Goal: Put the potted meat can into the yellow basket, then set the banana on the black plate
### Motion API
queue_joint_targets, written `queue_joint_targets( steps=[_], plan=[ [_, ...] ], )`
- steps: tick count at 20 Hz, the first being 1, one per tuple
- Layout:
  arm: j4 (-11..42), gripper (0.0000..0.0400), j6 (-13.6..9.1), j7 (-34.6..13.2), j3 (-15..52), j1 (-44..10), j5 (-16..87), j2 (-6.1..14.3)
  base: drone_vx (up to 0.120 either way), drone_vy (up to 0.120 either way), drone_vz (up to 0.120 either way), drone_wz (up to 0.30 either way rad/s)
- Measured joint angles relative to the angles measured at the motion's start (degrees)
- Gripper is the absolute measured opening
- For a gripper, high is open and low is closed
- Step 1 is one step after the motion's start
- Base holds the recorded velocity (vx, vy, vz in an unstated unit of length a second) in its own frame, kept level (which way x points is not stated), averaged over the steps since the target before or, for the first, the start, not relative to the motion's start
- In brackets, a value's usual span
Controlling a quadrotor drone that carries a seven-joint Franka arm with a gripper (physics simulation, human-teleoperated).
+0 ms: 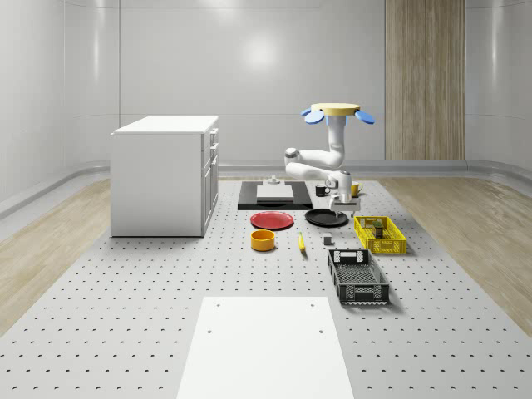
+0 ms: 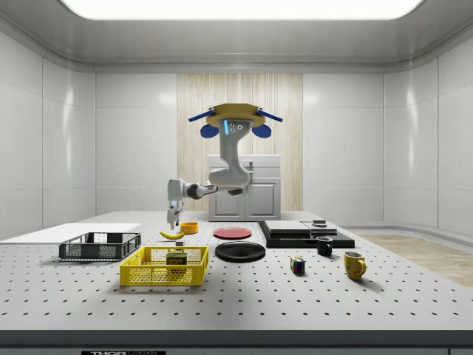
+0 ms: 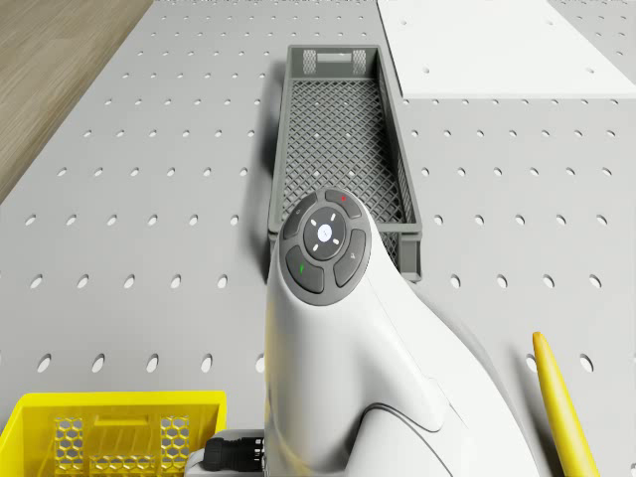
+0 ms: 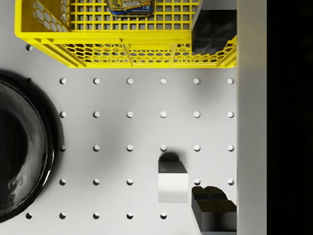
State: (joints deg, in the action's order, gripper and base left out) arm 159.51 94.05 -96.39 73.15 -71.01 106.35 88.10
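Note:
The potted meat can (image 4: 132, 7) (image 2: 176, 259) stands inside the yellow basket (image 1: 380, 234) (image 4: 98, 51). The banana (image 1: 301, 242) (image 3: 564, 407) lies on the table between the orange bowl and a small grey cube. The black plate (image 1: 326, 218) (image 4: 19, 152) is bare. The drone (image 1: 337, 112) hovers above the table's far side, with the arm reaching down and forward. My gripper (image 4: 212, 122) (image 1: 339, 199) hangs open and holds nothing, above the table between the black plate and the yellow basket. Its fingertips (image 4: 212, 213) are spread wide apart.
A small grey cube (image 4: 172, 182) sits just below the gripper. A grey basket (image 1: 357, 276) (image 3: 343, 139), red plate (image 1: 272, 220) and orange bowl (image 1: 263, 240) stand nearby. Mugs (image 2: 354, 264), a colour cube (image 2: 297, 265), a black tray (image 1: 270, 199) and a white cabinet (image 1: 165, 174) lie farther off.

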Motion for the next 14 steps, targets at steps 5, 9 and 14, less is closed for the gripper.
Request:
queue_joint_targets(
  steps=[5, 9, 14],
  plan=[
    [0.0, 0.04, 0.1, 0.0, 0.0, 0.0, 0.0, 0.1, 0.032, -0.12, -0.024, 0.0],
    [0.0, 0.04, 0.1, 0.0, 0.0, 0.0, 0.0, 0.1, 0.0, -0.12, -0.03, 0.0],
    [0.0, 0.04, 0.1, 0.0, 0.0, -0.1, -0.1, 0.2, 0.0, -0.12, -0.12, 0.0]
  ],
)
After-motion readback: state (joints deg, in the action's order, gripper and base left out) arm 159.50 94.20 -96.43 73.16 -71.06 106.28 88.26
